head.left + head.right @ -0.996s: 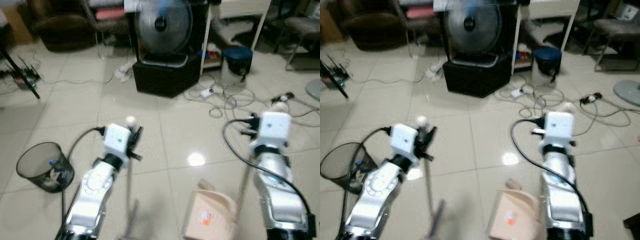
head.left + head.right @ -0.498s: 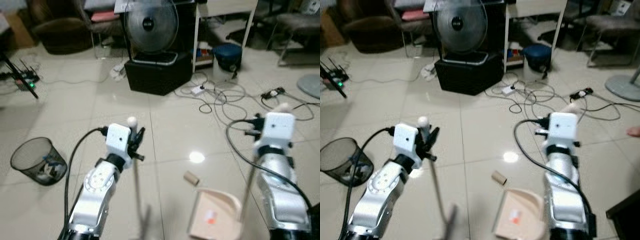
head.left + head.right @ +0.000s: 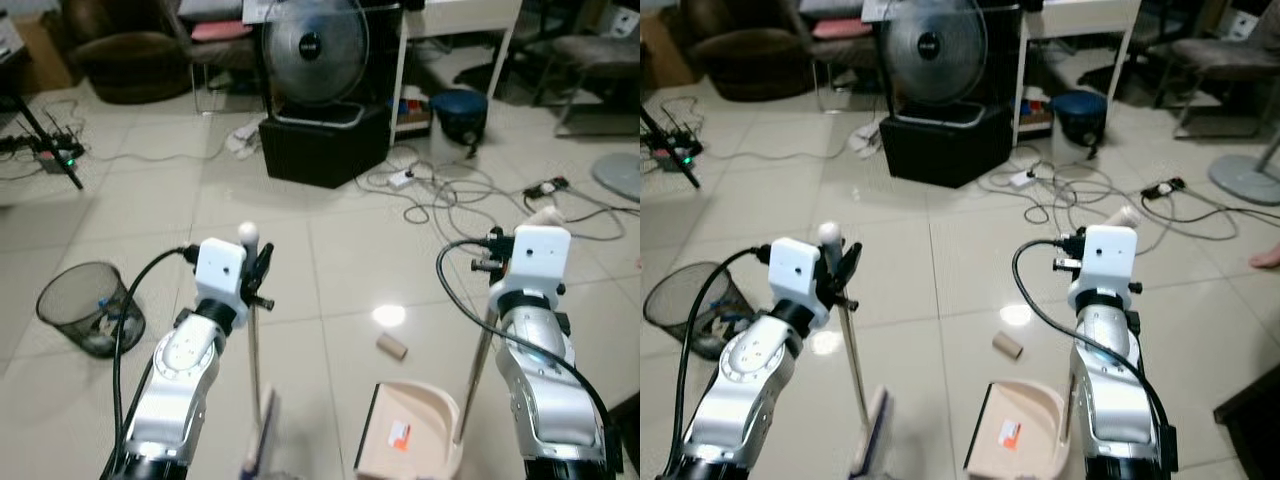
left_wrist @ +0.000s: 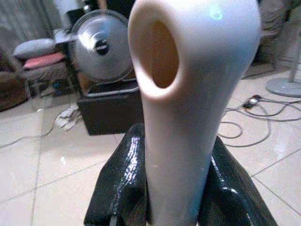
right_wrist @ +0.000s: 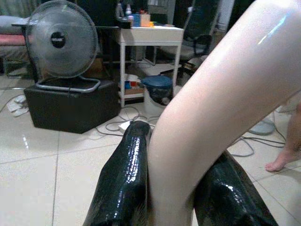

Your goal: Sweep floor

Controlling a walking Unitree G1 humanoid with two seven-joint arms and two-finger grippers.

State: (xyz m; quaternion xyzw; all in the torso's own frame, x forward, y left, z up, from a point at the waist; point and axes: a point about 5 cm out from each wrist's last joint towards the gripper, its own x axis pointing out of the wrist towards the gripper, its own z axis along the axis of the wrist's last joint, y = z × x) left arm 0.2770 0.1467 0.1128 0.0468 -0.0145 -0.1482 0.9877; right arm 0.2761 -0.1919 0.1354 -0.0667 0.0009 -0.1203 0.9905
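Head view: one broom (image 3: 252, 350), one dustpan (image 3: 405, 440), one cardboard tube (image 3: 391, 346).

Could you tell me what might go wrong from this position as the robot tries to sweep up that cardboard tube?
The cardboard tube is round and lies just ahead of the dustpan; a firm stroke of the broom in the left gripper could roll it past the pan. The cables trail across the tiles ahead, where the broom head might snag. The mesh bin stands close beside the left arm, so a wide swing may tip it.
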